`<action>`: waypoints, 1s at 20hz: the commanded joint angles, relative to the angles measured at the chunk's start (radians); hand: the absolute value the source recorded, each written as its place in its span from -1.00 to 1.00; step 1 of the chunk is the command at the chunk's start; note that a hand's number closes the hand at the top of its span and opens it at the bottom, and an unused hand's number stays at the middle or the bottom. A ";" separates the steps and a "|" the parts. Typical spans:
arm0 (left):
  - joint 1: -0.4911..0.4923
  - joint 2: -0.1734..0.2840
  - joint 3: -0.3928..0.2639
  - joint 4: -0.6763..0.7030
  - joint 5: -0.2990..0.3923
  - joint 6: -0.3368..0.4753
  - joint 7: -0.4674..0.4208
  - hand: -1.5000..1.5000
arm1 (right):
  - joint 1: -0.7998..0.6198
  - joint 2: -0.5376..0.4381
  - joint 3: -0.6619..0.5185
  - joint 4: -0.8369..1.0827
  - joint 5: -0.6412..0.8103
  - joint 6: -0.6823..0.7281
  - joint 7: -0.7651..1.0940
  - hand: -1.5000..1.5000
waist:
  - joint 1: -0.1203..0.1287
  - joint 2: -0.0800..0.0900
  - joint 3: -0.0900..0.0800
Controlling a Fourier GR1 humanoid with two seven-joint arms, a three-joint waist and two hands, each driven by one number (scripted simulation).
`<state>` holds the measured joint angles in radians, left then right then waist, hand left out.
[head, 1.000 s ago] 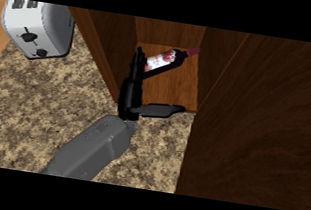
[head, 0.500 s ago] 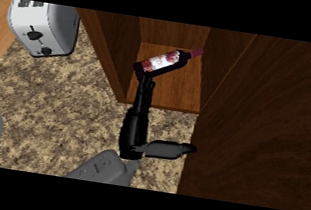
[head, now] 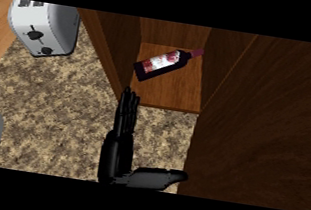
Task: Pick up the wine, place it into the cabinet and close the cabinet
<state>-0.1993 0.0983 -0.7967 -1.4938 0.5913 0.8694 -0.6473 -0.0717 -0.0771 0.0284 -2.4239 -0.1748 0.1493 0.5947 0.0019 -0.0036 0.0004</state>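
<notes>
Inside, wine [head: 166, 64] near shelf [head: 175, 97] edge, left hand outside

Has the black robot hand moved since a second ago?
Yes. The black robot hand has pulled back from the dark wine bottle, away from the wooden cabinet shelf.

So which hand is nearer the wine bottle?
Left. The left hand is open over the counter, just short of the shelf where the wine bottle lies. The right hand is not in view.
</notes>
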 commanded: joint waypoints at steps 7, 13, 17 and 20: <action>0.196 0.182 -0.096 -0.376 -0.091 0.034 0.074 -1.00 | 0.058 0.009 0.024 -0.092 -0.127 0.039 0.053 -1.00 | 0.000 -0.001 0.000; 0.284 0.300 -0.080 -0.453 -0.091 -0.067 0.057 -1.00 | 0.076 -0.023 0.050 -0.073 -0.155 0.112 0.073 1.00 | -0.003 0.001 0.000; 0.381 0.372 -0.062 -0.502 -0.066 -0.155 -0.002 -1.00 | 0.131 -0.023 0.078 -0.168 -0.129 0.127 0.085 1.00 | -0.004 -0.001 -0.001; 0.394 0.398 -0.018 -0.522 -0.053 -0.178 0.010 -1.00 | 0.130 -0.037 0.065 -0.060 -0.191 0.189 0.025 1.00 | -0.001 0.002 0.000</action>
<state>0.1501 0.4607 -0.8472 -1.9899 0.5240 0.7410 -0.6192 0.0157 -0.1008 0.0947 -2.4158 -0.2303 0.3005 0.6026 -0.0009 -0.0035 0.0002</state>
